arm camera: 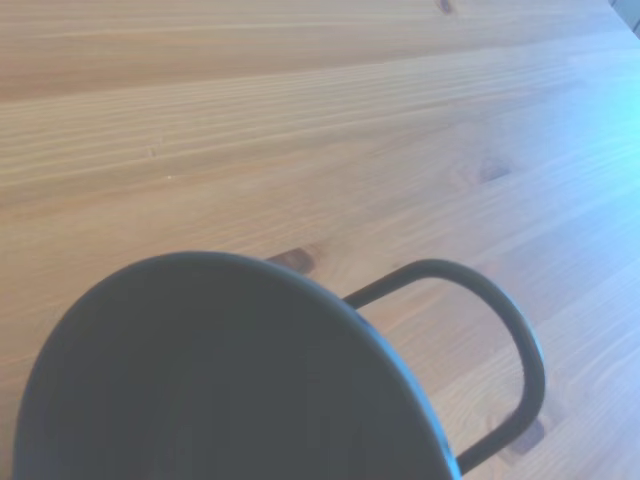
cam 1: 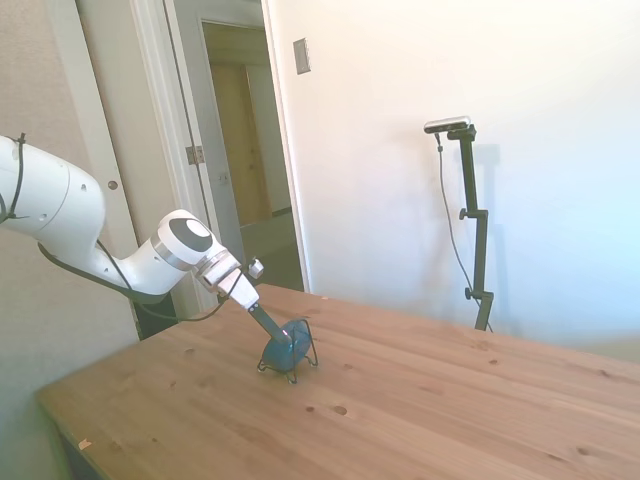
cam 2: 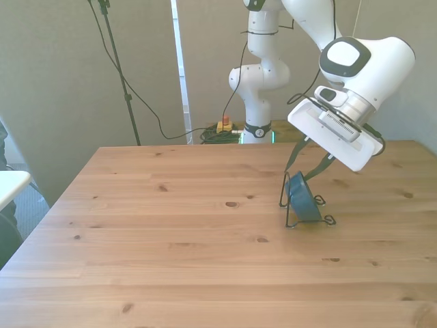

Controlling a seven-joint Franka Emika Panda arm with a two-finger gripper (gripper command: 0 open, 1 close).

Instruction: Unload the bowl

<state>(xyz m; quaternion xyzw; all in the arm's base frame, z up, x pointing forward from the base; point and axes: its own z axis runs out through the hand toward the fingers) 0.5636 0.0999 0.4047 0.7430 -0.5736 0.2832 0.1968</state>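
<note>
My gripper tilts down over the bowl, fingers spread apart, one on each side of its upper rim. The teal-blue bowl stands on edge in the thin wire rack, toward the front view's right on the wooden table. Up close, the dark bowl fills the lower left of my wrist view, a rack loop just beside it.

bowl on edge in rack | rack on table | claw above
</note>
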